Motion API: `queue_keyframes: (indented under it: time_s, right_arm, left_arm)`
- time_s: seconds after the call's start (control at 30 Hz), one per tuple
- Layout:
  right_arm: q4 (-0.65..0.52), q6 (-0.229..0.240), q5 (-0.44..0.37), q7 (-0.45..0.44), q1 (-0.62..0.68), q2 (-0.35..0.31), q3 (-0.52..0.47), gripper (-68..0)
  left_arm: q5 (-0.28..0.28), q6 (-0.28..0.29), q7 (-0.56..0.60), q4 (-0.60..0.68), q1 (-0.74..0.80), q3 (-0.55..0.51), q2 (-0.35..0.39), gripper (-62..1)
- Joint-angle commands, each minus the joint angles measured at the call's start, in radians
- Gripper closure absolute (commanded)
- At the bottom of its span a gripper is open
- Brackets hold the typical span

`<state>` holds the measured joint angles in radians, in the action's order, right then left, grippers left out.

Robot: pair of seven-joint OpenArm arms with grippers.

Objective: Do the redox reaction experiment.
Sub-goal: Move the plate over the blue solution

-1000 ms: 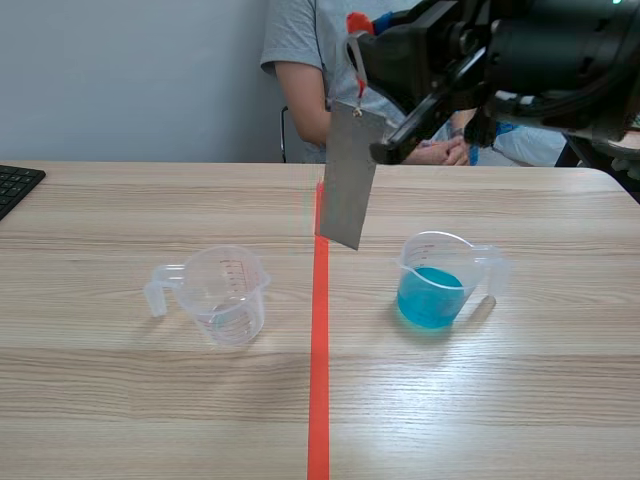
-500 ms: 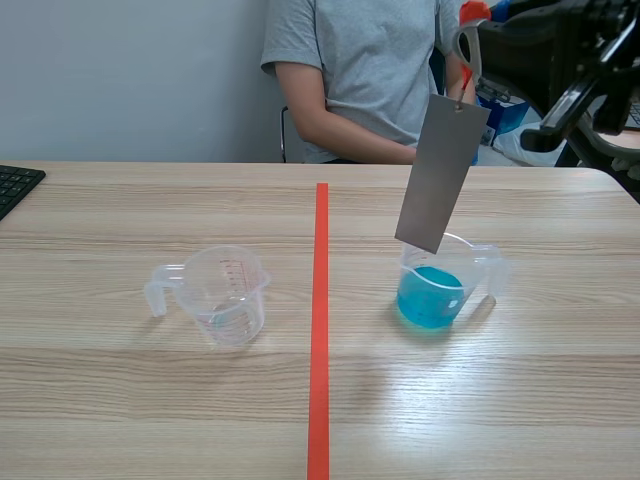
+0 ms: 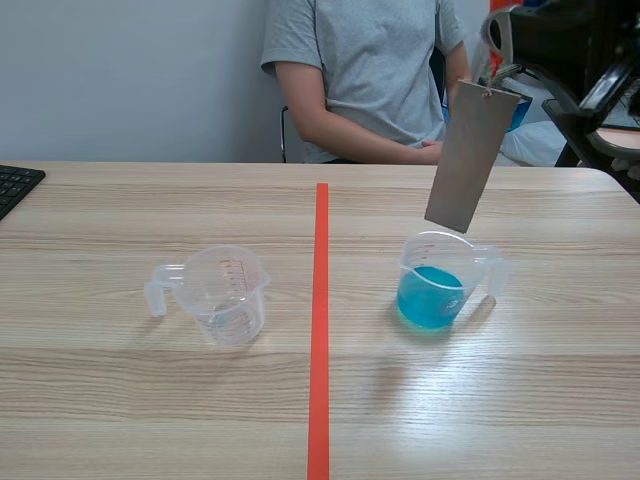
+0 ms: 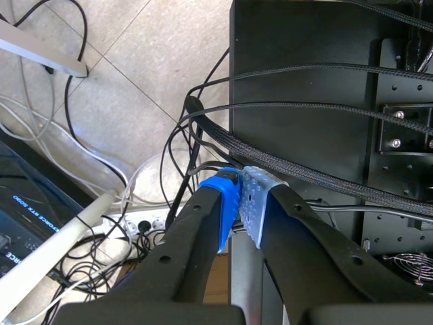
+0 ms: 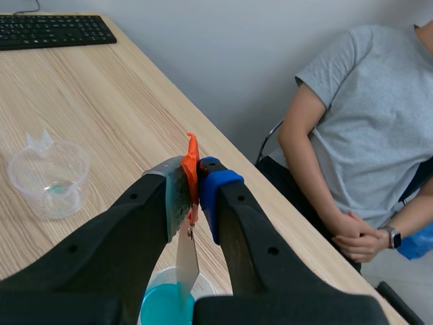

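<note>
Scene view: keyboard (image 3: 15, 185), person (image 3: 360, 80) behind; right gripper (image 5: 195, 177) pinches orange tag (image 5: 191, 152). Left wrist view: gripper (image 4: 242, 203) fingers pressed together.

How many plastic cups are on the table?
2. One clear cup sits left of the orange-red tape line; one cup with blue liquid sits right of it, beneath the hanging grey plate. None look hidden.
</note>
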<state>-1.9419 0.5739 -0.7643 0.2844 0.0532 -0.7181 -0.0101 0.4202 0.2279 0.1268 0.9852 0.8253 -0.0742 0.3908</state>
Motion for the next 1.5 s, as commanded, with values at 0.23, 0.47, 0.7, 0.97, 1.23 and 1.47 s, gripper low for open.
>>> queue_keyframes:
  time_s: [0.23,0.47,0.7,0.97,1.23,1.47]
  right_arm:
    - [0.105,0.048,-0.010,-0.090,-0.018,-0.007,0.005,-1.4]
    - [0.124,0.048,-0.010,-0.112,-0.018,-0.005,0.007,-1.4]
    - [0.127,0.051,-0.005,-0.111,-0.038,-0.005,0.050,-1.5]
    - [0.133,0.040,0.001,-0.111,-0.039,-0.005,0.069,-1.5]
    - [0.133,0.034,0.032,-0.112,-0.039,-0.005,0.069,-1.5]
    - [0.133,0.018,0.058,-0.115,-0.039,-0.005,0.068,-1.5]
  left_arm:
    - [0.003,-0.002,0.004,0.009,0.003,-0.005,0.004,-3.6]
    - [0.003,-0.001,0.004,0.009,0.003,-0.005,0.003,-3.6]
    - [0.006,-0.001,0.004,0.009,0.003,-0.005,0.003,-3.6]
    - [0.006,-0.019,0.040,0.012,0.032,-0.009,0.010,-3.6]
    - [0.006,-0.027,0.277,0.100,0.214,-0.103,0.037,-3.6]
    - [0.002,-0.022,0.473,0.236,0.345,-0.141,0.112,-3.6]
